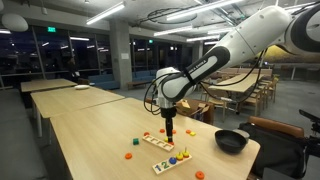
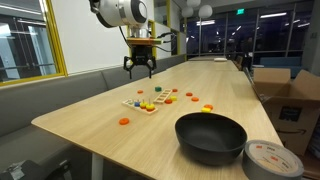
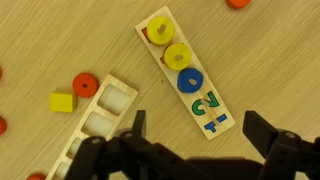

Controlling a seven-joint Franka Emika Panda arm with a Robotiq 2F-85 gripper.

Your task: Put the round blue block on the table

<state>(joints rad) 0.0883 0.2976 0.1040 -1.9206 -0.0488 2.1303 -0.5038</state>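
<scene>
With my gripper (image 3: 200, 135) wide open and empty, I need to centre the jaws over the round blue block (image 3: 190, 80) (just beside a yellow ring (image 3: 177, 55)) and descend straight.

Dark windows (image 1: 70, 55) line the far wall under long ceiling strip lights (image 1: 105, 12), with a concrete column (image 1: 122, 55) among them. Wooden chairs (image 1: 262, 92) stand aside. A yellow-framed glass pane (image 2: 25, 40) rises above a grey bench (image 2: 70, 92); a cardboard box (image 2: 285, 95) sits nearby.

Bright overhead strip lighting, soft focus
</scene>
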